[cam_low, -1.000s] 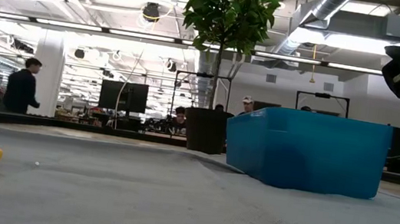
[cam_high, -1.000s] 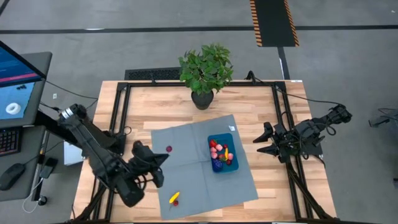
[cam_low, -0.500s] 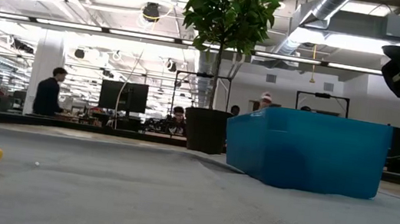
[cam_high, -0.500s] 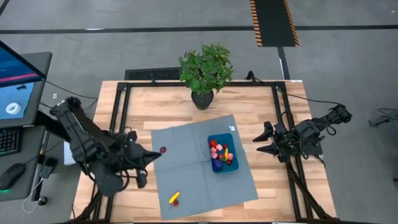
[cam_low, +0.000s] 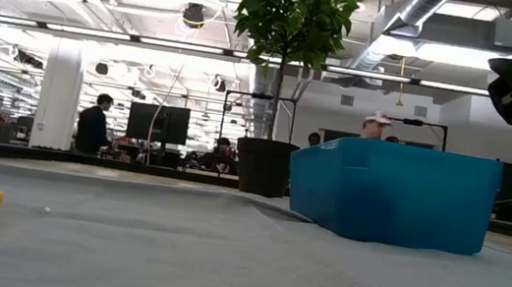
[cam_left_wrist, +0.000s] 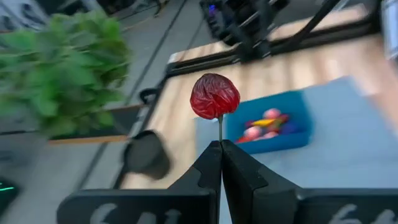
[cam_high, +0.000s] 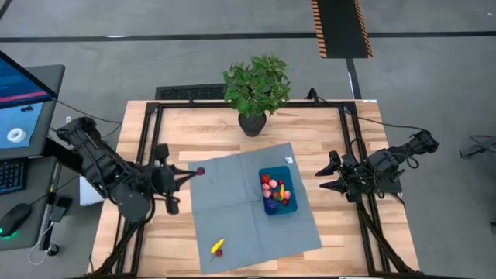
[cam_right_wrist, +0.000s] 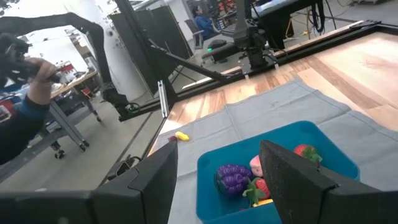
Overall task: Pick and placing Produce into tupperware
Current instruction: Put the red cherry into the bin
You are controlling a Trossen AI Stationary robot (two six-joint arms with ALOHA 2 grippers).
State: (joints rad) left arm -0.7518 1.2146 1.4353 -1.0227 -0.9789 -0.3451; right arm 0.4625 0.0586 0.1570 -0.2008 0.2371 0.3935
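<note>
— One dark red fruit stood on its thin stem, pinched between the left claw fingers, at the grey mat's left edge.
— And the rest?
— Two pieces, yellow and red, lay on the mat's near part. Several sat in the blue tupperware; I couldn't count them exactly.
— The right claw?
— Spread apart, empty, beside the mat over the table. No readable writing.

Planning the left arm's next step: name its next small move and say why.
Probably draw the red cherry further up and back, away from the blue container. The left gripper is shut on its stem, lifted at the mat's left edge, and is already moving up and away from the container holding other produce.
</note>
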